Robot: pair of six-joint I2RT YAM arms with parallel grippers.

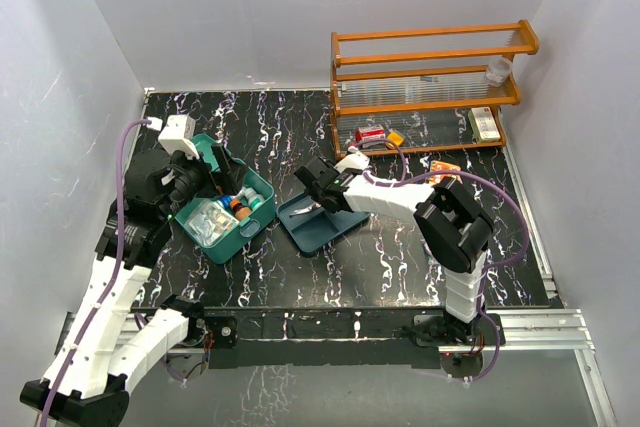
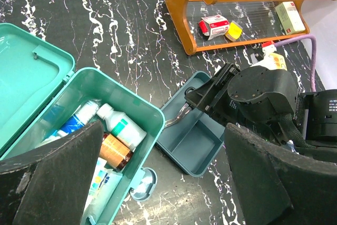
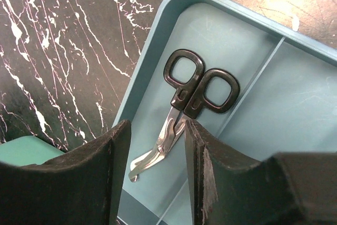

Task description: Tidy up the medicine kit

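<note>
The medicine kit point(image 1: 245, 237) sits open on the table point(image 1: 400, 257), just beside the blue tray point(image 3: 295, 93). The left gripper point(image 2: 163, 126) hangs over the kit, spread wide. The right gripper point(image 3: 158, 130), only a little apart, is around the scissors point(image 3: 189, 90) in the tray.

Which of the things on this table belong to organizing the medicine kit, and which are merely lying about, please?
Job in hand:
- medicine kit, lid open
- bottles inside it
- divided tray beside it
- scissors in the tray

Probably lying about:
- orange rack
- red-and-white box on its bottom shelf
- clear cup on an upper shelf
</note>
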